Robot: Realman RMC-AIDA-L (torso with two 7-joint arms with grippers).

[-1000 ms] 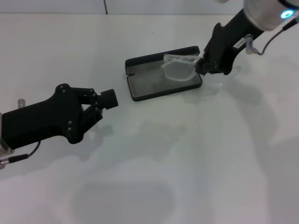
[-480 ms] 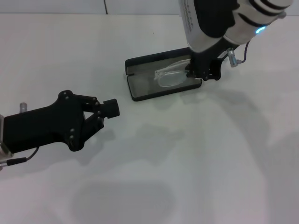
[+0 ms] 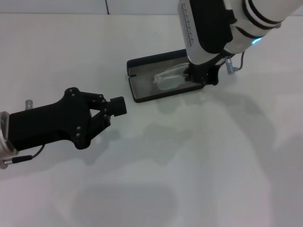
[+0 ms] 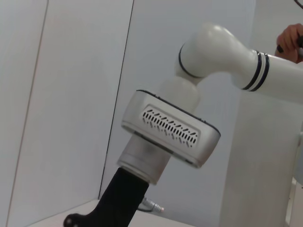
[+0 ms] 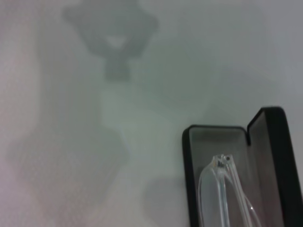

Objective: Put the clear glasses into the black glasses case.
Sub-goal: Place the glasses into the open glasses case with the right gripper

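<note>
Clear glasses [image 3: 168, 79] in black glasses case [image 3: 142, 92] | lettering unreadable

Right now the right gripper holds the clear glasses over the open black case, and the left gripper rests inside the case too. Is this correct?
Not quite. The left gripper is not inside the black case; the head view shows it apart from the case, over the bare table. The rest holds: the right gripper holds the clear glasses over the open case.
</note>
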